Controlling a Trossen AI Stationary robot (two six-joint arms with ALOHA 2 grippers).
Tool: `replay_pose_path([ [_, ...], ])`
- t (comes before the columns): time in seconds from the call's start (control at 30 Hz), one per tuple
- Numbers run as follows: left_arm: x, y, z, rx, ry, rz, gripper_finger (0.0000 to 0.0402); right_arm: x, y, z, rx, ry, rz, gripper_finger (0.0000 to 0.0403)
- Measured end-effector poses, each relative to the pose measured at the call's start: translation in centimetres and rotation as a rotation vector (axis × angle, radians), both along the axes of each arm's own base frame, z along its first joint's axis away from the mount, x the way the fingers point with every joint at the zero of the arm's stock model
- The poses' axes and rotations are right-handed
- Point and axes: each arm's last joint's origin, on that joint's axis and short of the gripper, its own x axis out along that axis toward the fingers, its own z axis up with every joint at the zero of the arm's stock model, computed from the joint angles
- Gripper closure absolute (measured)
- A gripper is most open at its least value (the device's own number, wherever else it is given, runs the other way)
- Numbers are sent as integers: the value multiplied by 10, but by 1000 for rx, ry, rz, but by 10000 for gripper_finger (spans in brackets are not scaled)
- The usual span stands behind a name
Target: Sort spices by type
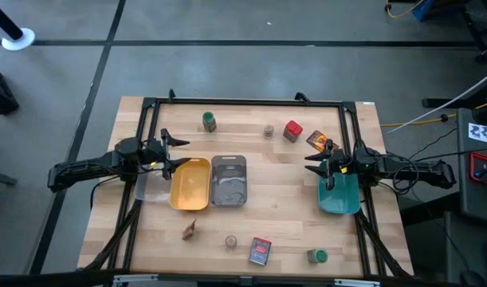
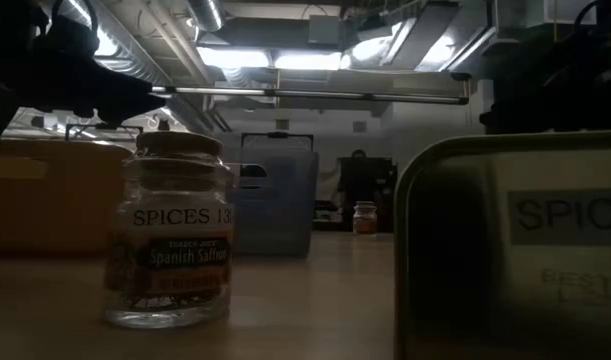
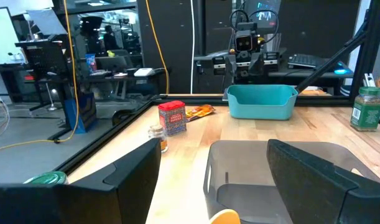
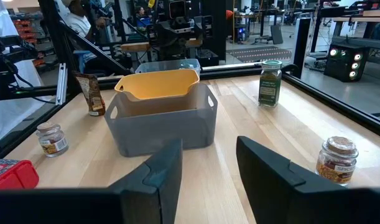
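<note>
Nothing is held. At the far side stand a green-lidded jar (image 1: 208, 121), a tan-grey jar (image 1: 269, 131), a red box (image 1: 292, 131) and a brown-orange packet (image 1: 319, 142). Near the front edge are a packet (image 1: 189, 230), a tan-grey jar (image 1: 230, 241), a red box (image 1: 260, 251) and a green-lidded jar (image 1: 317, 256). My left gripper (image 1: 179, 155) is open and empty above the yellow tray's far left corner. My right gripper (image 1: 311, 163) is open and empty by the teal tray's far end. Both also show open in their wrist views (image 3: 214, 155) (image 4: 209, 149).
A clear tray (image 1: 151, 190), a yellow tray (image 1: 190, 185) and a grey tray (image 1: 229, 180) stand side by side at centre left. A teal tray (image 1: 339, 194) stands at the right under my right arm. Bare wood lies between the grey and teal trays. A black frame rims the table.
</note>
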Motion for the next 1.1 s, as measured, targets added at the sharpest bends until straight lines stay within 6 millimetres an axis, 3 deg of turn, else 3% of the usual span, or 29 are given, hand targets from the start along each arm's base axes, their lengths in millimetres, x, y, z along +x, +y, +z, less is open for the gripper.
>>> replay_pose_path([
  [1.1, 0, 0, 0, 0, 0, 0, 123, 0, 0, 3, 2, -27, -9, 249],
])
